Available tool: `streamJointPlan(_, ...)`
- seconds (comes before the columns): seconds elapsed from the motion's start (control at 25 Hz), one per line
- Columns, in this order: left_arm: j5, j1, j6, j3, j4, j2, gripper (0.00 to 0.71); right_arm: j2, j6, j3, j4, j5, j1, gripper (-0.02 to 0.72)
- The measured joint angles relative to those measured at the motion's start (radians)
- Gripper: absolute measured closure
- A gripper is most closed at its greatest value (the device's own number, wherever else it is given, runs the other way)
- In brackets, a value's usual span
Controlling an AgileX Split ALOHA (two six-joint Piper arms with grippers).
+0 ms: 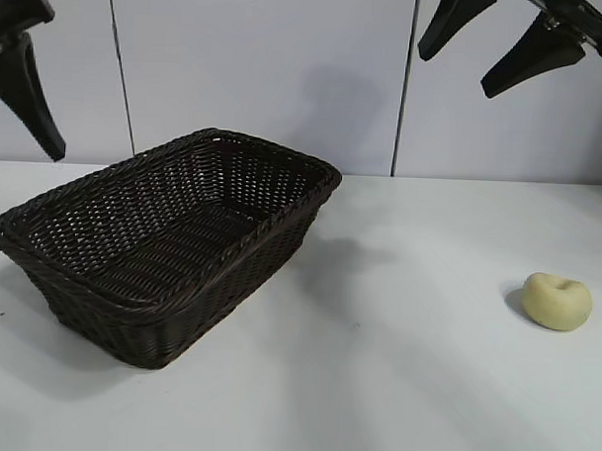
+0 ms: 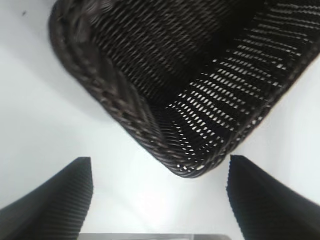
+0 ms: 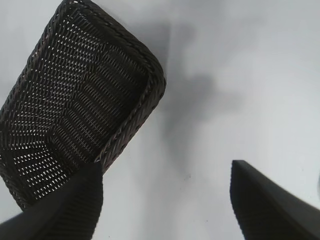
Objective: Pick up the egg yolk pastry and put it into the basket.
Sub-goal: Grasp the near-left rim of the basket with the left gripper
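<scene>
The egg yolk pastry (image 1: 557,301), small, pale yellow and dimpled, lies on the white table at the right. The dark brown wicker basket (image 1: 267,219) stands empty at the left centre; it also shows in the left wrist view (image 2: 125,112) and the right wrist view (image 3: 135,107). My right gripper (image 1: 453,72) hangs open and empty high at the upper right, well above the pastry and to its left. My left gripper (image 1: 56,153) is high at the upper left edge, open and empty, above the basket's left end. The pastry shows in neither wrist view.
The white table (image 1: 394,387) runs flat between the basket and the pastry. A pale panelled wall (image 1: 257,66) stands behind the table.
</scene>
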Motion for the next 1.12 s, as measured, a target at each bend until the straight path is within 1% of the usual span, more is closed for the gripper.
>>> streamJointPlan(0.12,-0.047,0.0,-0.069,0.023,0.0,0.0,0.168,0.0,0.0,0.0,0.0,0.002,0.0,0.185)
streamJointPlan(0.32,-0.12,0.0,-0.178,0.026,0.0,0.0,0.168,0.0,0.0,0.0,0.0,0.003,0.0,0.185)
streamJointPlan(0.48,-0.145,0.0,-0.25,0.027,0.0,0.006,0.168,0.0,0.0,0.0,0.0,0.003,0.0,0.185)
streamJointPlan(0.92,-0.172,0.0,-0.276,0.075,0.0,0.14,0.168,0.0,0.0,0.0,-0.003,0.004,0.0,0.185)
streamJointPlan(1.0,-0.197,-0.008,-0.278,0.075,0.0,0.169,0.168,0.0,0.0,0.0,-0.003,0.004,0.0,0.185)
streamJointPlan(1.12,-0.249,-0.039,-0.278,0.075,-0.001,0.214,0.168,0.0,0.0,0.0,-0.006,0.004,0.0,0.185)
